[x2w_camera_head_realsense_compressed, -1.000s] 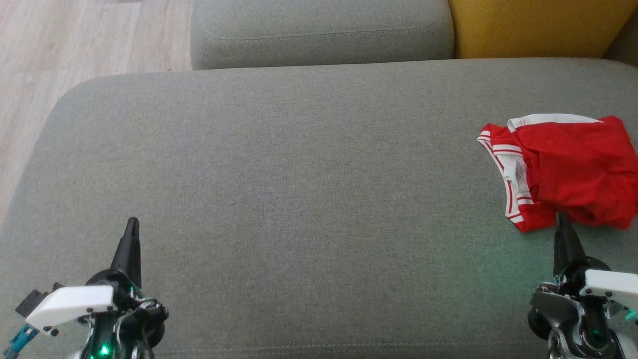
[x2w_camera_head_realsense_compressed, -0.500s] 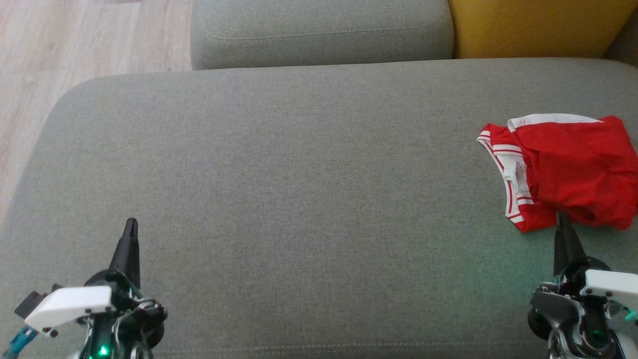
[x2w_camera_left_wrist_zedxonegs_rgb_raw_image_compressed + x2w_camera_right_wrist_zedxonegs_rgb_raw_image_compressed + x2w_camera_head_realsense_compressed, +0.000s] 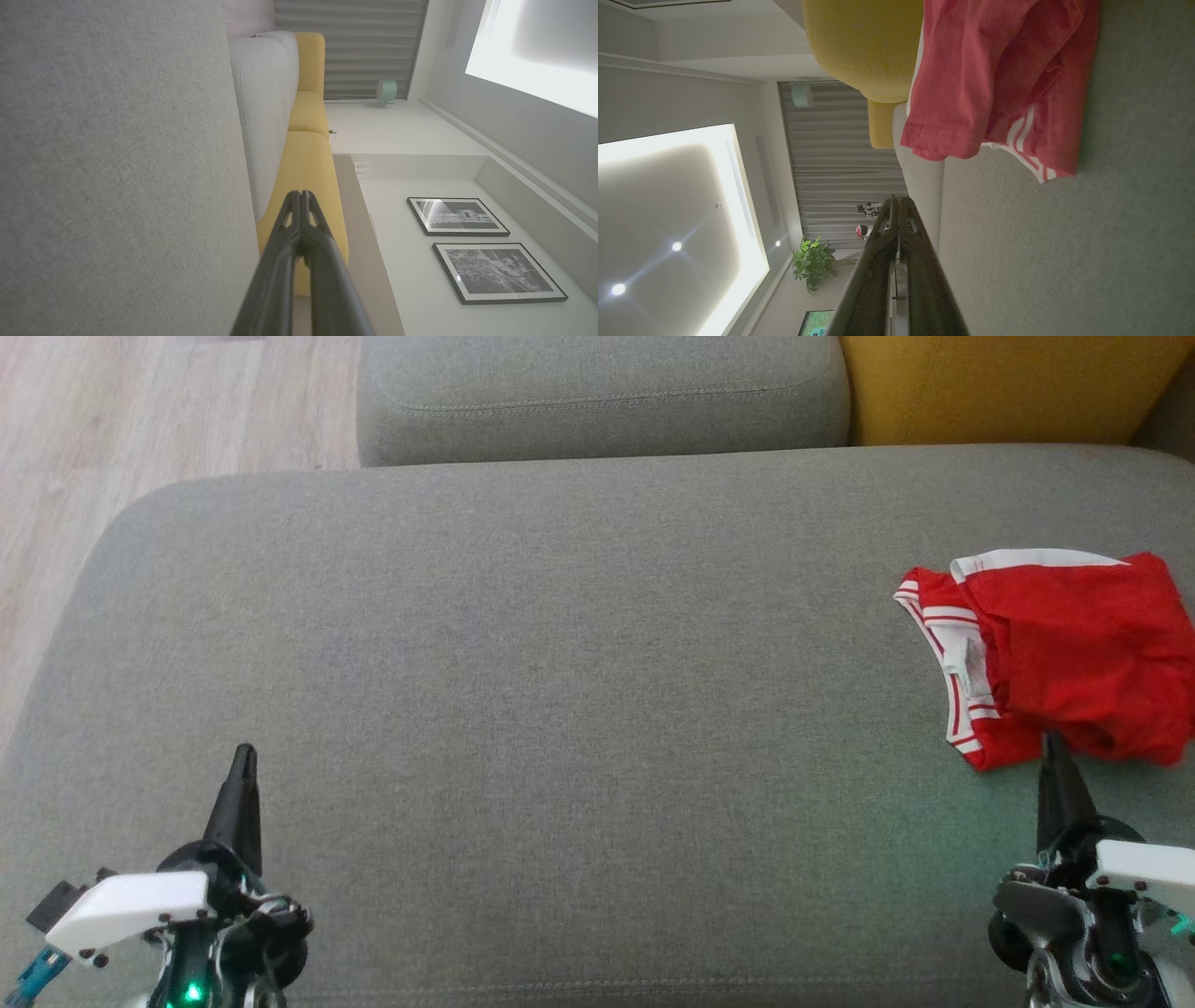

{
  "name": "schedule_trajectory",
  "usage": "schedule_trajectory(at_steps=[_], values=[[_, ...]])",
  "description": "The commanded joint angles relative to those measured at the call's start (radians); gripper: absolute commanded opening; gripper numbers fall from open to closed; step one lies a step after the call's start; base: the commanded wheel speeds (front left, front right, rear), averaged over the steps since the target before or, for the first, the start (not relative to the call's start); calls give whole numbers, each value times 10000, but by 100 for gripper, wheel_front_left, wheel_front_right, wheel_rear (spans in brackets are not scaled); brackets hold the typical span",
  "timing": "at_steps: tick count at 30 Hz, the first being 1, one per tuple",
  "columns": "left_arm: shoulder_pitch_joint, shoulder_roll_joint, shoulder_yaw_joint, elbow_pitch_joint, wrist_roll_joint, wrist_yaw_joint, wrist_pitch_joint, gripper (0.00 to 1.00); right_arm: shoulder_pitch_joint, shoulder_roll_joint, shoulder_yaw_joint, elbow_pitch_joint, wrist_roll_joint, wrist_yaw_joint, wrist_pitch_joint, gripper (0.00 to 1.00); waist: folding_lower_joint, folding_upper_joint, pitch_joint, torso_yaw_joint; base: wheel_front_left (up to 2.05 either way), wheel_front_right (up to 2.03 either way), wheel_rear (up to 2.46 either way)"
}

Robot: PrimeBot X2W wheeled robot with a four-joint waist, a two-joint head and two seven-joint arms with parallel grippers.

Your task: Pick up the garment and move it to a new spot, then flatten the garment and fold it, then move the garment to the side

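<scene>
A red garment (image 3: 1074, 653) with white striped trim lies folded at the right side of the grey sofa seat (image 3: 560, 663), partly cut off by the head view's right edge. It also fills the upper part of the right wrist view as red garment (image 3: 999, 79). My right gripper (image 3: 1053, 747) is shut and empty, its tip just below the garment's near edge; in its own view the right gripper (image 3: 898, 201) has its fingers pressed together. My left gripper (image 3: 246, 753) is shut and empty at the lower left, far from the garment, seen also as left gripper (image 3: 299, 196).
A grey back cushion (image 3: 597, 392) and a yellow cushion (image 3: 1008, 383) border the seat's far side. Wooden floor (image 3: 140, 420) lies beyond the seat's rounded left end. The wide middle of the seat is bare fabric.
</scene>
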Motion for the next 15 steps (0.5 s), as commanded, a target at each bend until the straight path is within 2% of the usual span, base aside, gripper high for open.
schedule_trajectory(at_steps=[1,15], values=[[-583,61,345,-293,24,-73,74,0,-525,-83,204,-313,71,-7,61,0,0,0,0,1,0,0,0],[-585,44,371,-292,45,-73,94,0,-525,-83,204,-313,71,-7,61,0,0,0,0,1,0,0,0]])
